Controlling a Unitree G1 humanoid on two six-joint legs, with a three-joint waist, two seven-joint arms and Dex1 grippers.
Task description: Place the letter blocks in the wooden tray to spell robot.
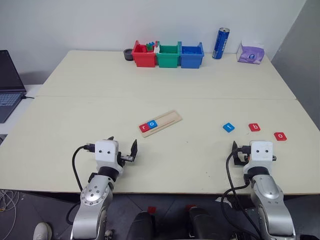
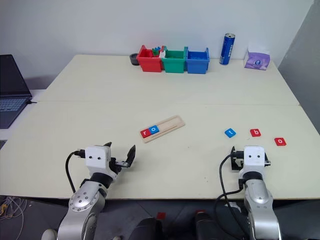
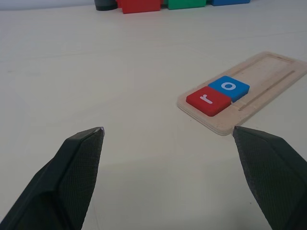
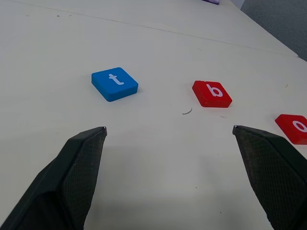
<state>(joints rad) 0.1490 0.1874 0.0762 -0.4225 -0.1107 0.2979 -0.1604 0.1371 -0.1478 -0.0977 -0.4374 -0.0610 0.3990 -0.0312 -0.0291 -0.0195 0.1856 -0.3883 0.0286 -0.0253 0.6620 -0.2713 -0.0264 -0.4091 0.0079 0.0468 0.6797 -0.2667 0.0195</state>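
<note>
Near the table (image 1: pixel 60 165) front edge, both grippers' fingers (image 3: pixel 79 163) (image 4: pixel 81 163) stand apart over bare tabletop.

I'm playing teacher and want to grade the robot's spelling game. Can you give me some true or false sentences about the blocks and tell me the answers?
1. The tray already holds a red r and a blue o. True.
2. The b is blue. False: it is red.
3. Three blocks lie loose on the table: t, b and a red o. True.
4. The right gripper is holding the t. False: its jaws are open, with nothing between them.
5. The r and the blue o touch side by side at one end of the tray. True.
6. The left gripper is shut. False: its jaws stand wide open.
</note>
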